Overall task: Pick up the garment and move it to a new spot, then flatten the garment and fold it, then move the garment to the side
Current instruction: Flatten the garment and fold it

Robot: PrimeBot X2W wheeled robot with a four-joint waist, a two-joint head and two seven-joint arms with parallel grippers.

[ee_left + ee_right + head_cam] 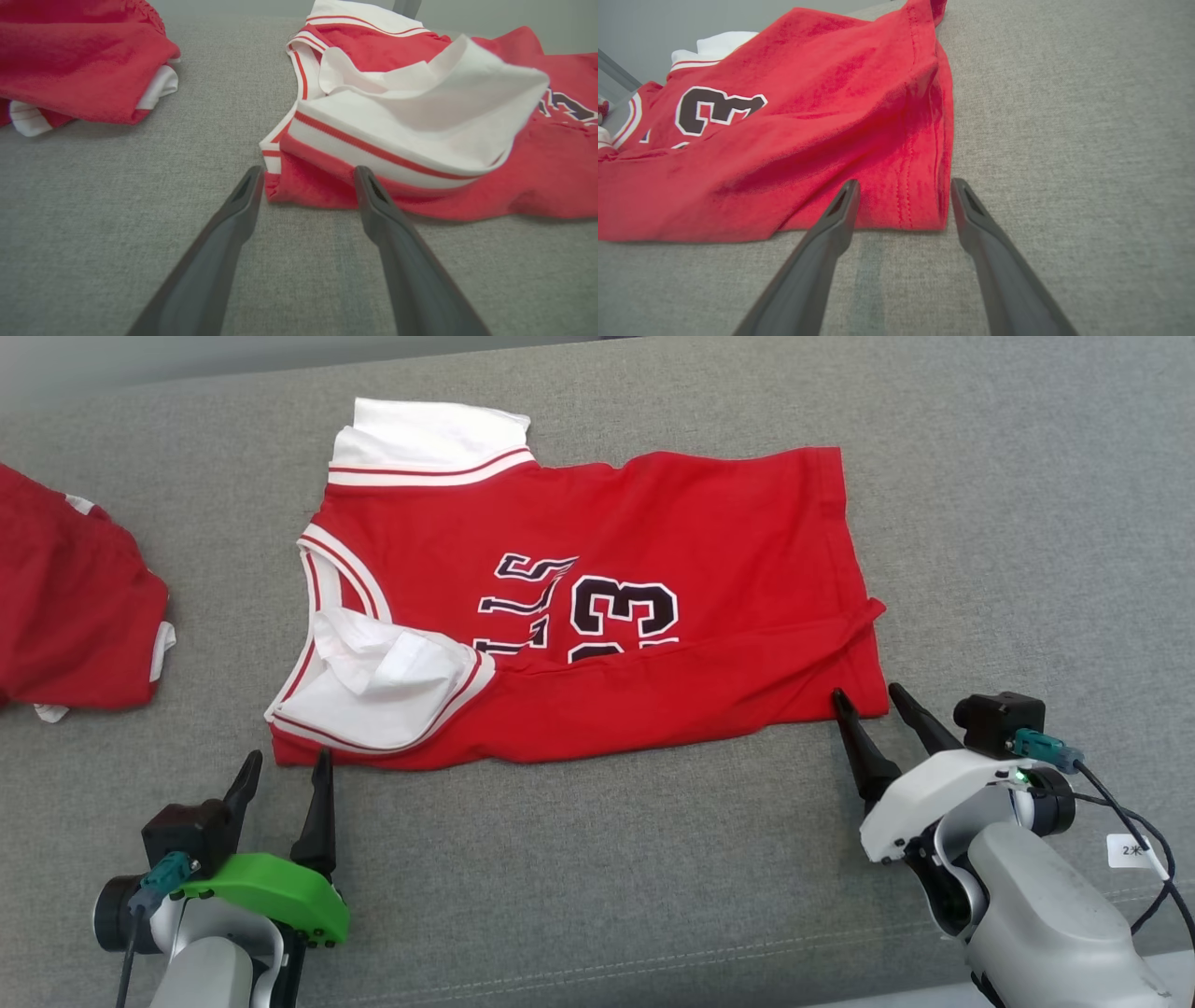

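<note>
- Both my left gripper (289, 756) and right gripper (866, 692) stand wide, holding nothing.
- The jersey (597, 607) lies on the grey cushion (597, 859) straight ahead of both sets of fingertips. Its long axis runs crosswise from one gripper to the other, armhole end before the left and hem end before the right.
- Each gripper frames one near corner, and neither arm is clearly closer. I cannot tell whether any tip touches cloth.
- The head view shows the near strip folded up over the number.
- The left wrist view shows the white armhole flap (420, 107) puffed up off the cloth.
- The right wrist view shows the hem corner doubled.
- A second red garment (65, 607) lies well off beyond the left gripper's outer side.
</note>
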